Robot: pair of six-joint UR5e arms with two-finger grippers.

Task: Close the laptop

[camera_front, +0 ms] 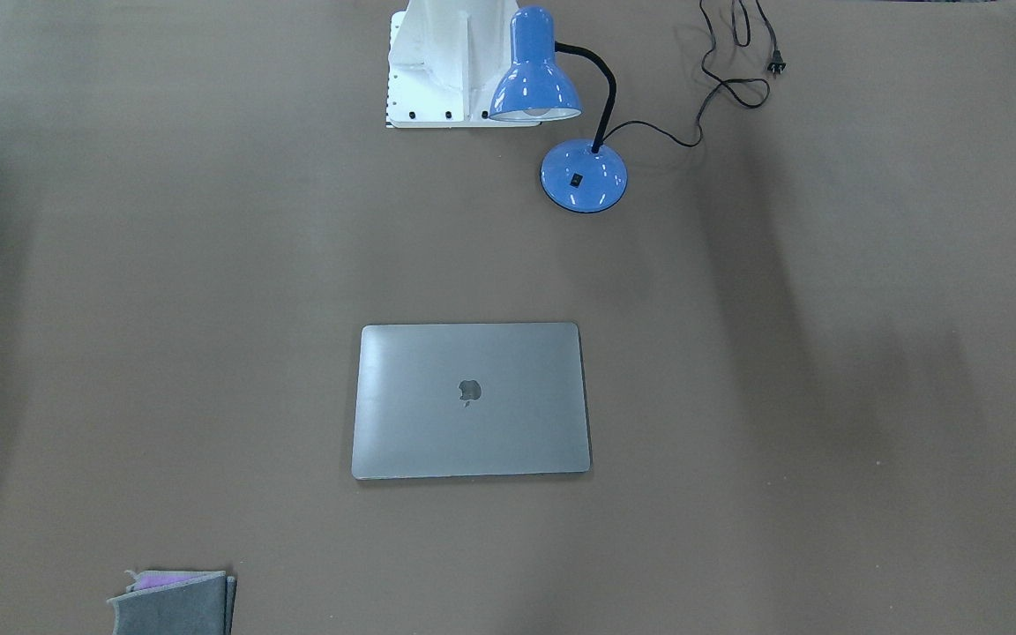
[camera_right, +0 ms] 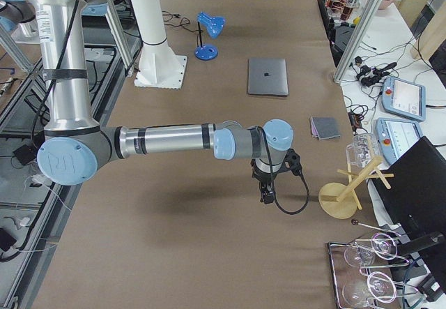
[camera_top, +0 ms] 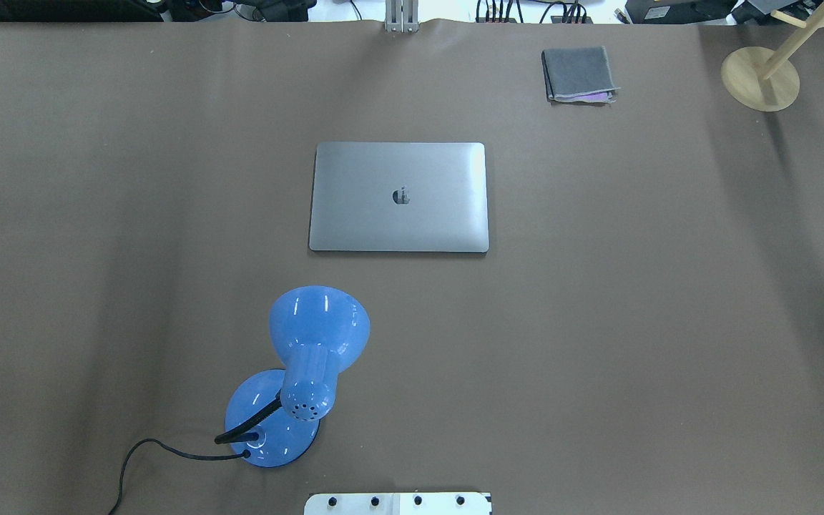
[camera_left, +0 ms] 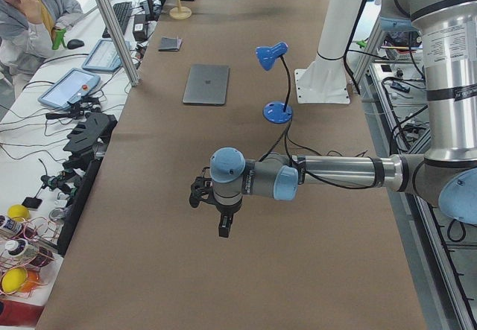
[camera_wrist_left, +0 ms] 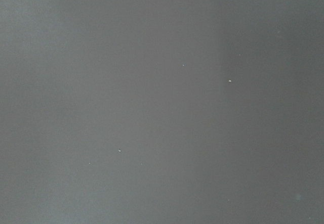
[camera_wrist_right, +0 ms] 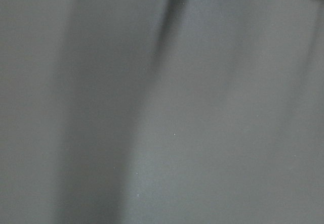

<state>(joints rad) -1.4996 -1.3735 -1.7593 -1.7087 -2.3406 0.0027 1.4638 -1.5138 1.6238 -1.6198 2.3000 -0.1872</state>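
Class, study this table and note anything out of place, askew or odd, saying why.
Little stands out. The laptop lies shut and flat on the table. One oddity: the blue lamp is unplugged; its cord trails loose and its plug lies bare on the table.

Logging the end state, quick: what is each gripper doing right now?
Left gripper: empty, held above the table; whether open or closed cannot be told; it shows only in the left side view.
Right gripper: empty, held above the table; whether open or closed cannot be told; it shows only in the right side view.
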